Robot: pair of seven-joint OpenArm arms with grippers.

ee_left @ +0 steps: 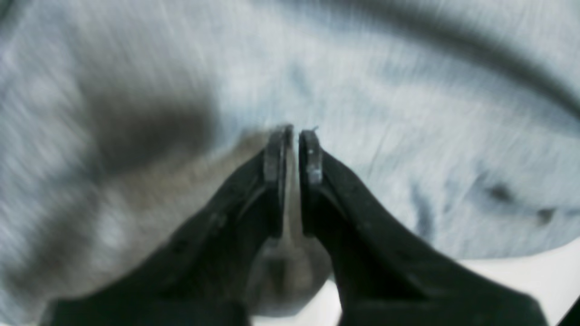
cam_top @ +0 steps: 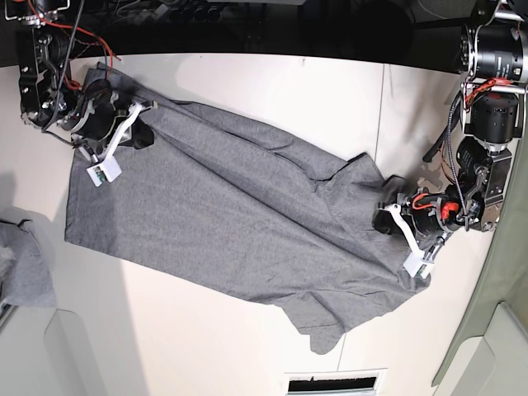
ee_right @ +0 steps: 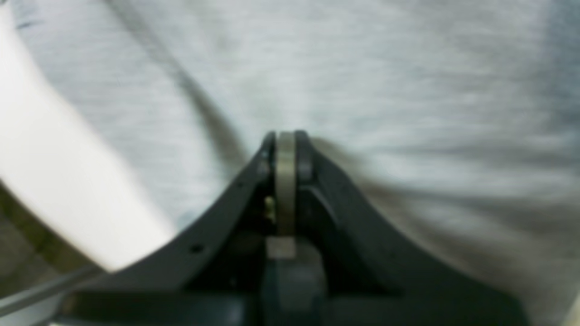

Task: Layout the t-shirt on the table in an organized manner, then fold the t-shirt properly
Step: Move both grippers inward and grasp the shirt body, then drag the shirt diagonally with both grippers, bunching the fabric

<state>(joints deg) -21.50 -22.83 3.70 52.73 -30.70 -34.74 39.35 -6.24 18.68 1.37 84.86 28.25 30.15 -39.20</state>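
Here the shirt (cam_top: pixel 231 214) lies slanted across the table (cam_top: pixel 247 74), loose beneath the grippers: right gripper (cam_top: pixel 136 124) shut and empty above cloth upper left, left gripper (cam_top: pixel 388 216) nearly shut and empty above cloth mid-right.

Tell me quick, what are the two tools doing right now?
Left tool: closed, empty, over the t-shirt.
Right tool: closed, empty, over the t-shirt too.

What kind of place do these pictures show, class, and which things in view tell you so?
Probably a robotics lab or test bench: two robot arms with exposed red wiring work a grey t-shirt on a bare white table, with no household furniture in view.
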